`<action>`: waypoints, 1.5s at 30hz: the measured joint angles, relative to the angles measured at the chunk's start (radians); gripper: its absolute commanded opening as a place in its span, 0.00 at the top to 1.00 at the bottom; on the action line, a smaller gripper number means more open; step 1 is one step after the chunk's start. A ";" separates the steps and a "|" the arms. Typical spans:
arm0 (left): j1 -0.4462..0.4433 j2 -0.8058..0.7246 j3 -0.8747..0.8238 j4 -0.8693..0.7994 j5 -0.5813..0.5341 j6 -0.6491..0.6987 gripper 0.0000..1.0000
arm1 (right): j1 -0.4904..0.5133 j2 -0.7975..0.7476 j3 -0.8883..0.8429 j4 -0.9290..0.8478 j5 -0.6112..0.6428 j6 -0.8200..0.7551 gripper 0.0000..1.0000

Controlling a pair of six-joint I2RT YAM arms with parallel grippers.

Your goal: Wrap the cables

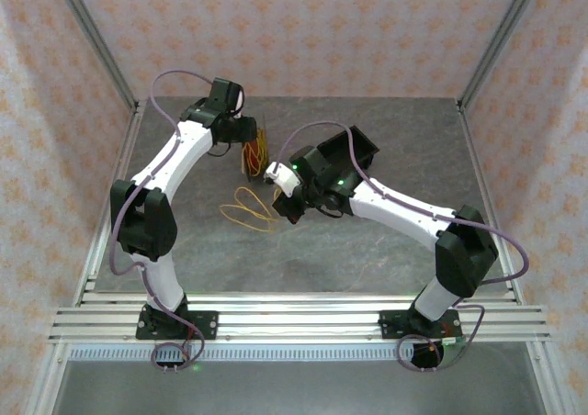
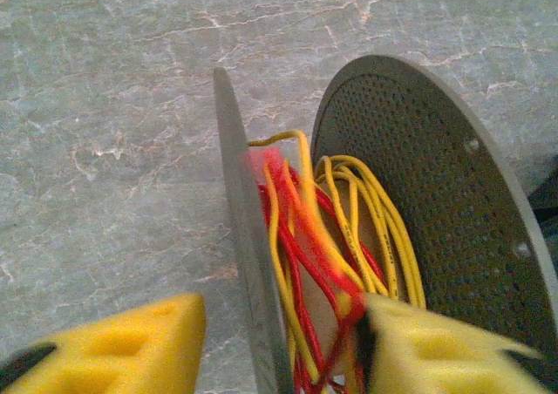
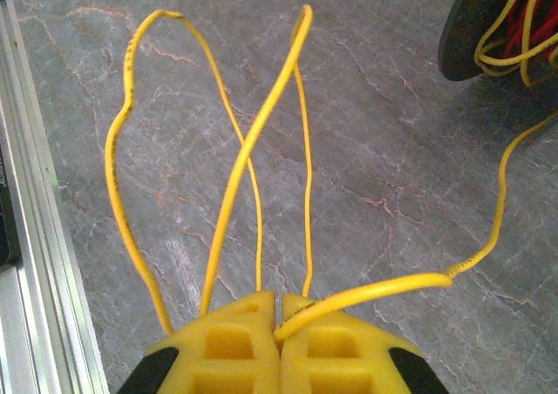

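Twice found cables [image 1: 254, 151] from top: bundled toward table [image 1: 404, 250] far edge at left gripper [image 1: 244, 135], looped loose mid-table at right gripper [image 1: 278, 215]. Left wrist: saw fingers [image 2: 113, 342] apart, straddling thin flange of spool [image 2: 453, 193], with red and yellow cables wound between flanges. Right wrist: saw jaws pressed together, clamped on yellow cables fanning out over table.

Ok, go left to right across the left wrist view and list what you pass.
Yellow finger → thin grey flange seen edge-on → red and yellow cables → perforated grey flange. The other yellow finger overlaps the cables and that flange, so I leave it out.
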 measured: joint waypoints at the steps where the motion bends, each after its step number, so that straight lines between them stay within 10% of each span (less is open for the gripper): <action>1: -0.001 0.000 -0.001 0.000 -0.001 0.003 0.78 | -0.003 0.000 0.000 0.000 0.000 0.002 1.00; 4: -0.004 0.001 0.001 -0.007 -0.015 0.005 1.00 | -0.004 0.000 0.000 0.000 -0.001 0.004 1.00; 26: -0.157 -0.113 0.017 -0.154 -0.203 0.301 1.00 | -0.021 -0.085 0.325 -0.196 0.072 -0.121 1.00; 45: -0.162 -0.319 -0.171 -0.123 -0.031 0.506 1.00 | -0.364 0.075 0.479 -0.310 -0.030 -0.128 1.00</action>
